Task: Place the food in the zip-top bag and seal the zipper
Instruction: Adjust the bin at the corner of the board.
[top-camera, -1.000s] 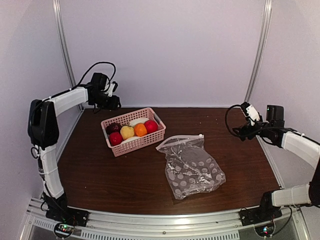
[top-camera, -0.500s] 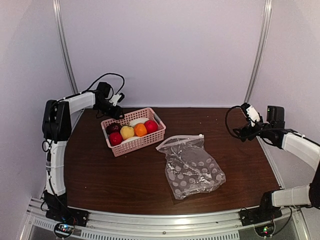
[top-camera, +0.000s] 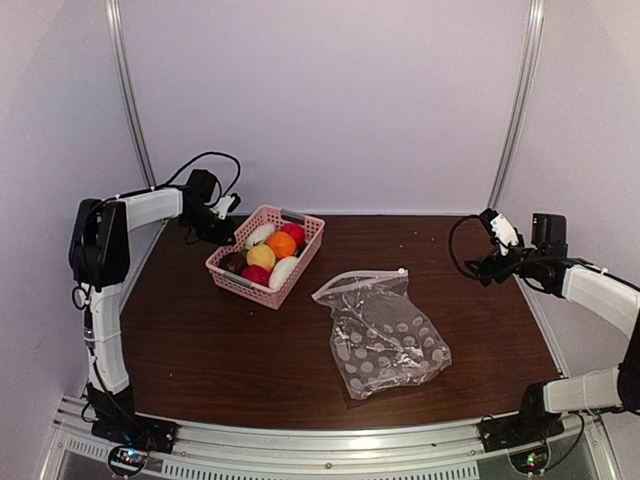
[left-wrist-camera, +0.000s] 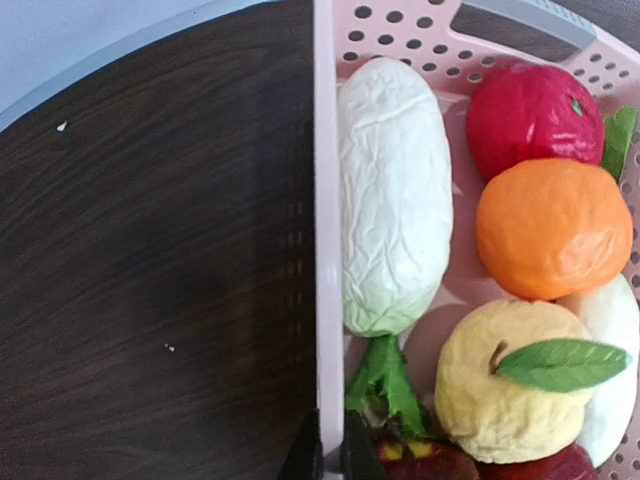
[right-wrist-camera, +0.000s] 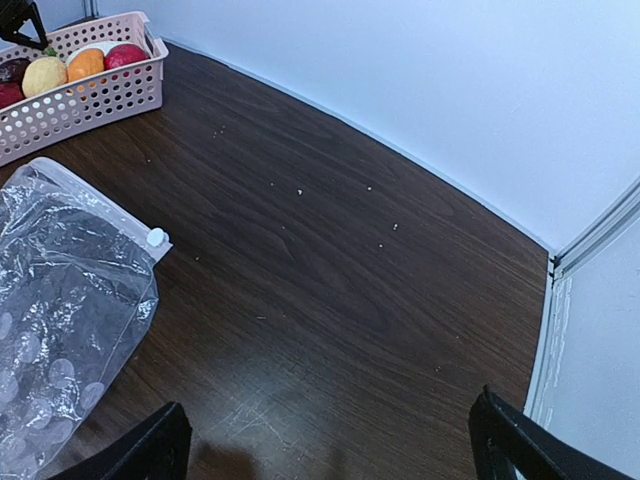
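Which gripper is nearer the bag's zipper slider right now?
Right. The right gripper hangs open off to the right of the slider, apart from it. The left gripper is farther off on the slider's left, shut on the rim of the pink basket.

The right gripper (right-wrist-camera: 330, 445) hangs above the dark wooden table (right-wrist-camera: 330, 270), its two black fingers (right-wrist-camera: 160, 445) spread wide at the lower corners of the view with nothing between them. At the left lies the zip-top bag (right-wrist-camera: 60, 310), clear, crinkled and dotted white, with the zipper (right-wrist-camera: 95, 200) along its upper edge and a small white slider (right-wrist-camera: 156, 237) at the near end. Well beyond it, top left, stands the pink lattice basket (right-wrist-camera: 90, 100) holding a yellow piece (right-wrist-camera: 46, 74), an orange piece (right-wrist-camera: 86, 63) and a red piece (right-wrist-camera: 127, 55). The left gripper (right-wrist-camera: 20, 22) shows as a black shape at the basket's far side. A pale wall (right-wrist-camera: 400, 70) rises behind the table.
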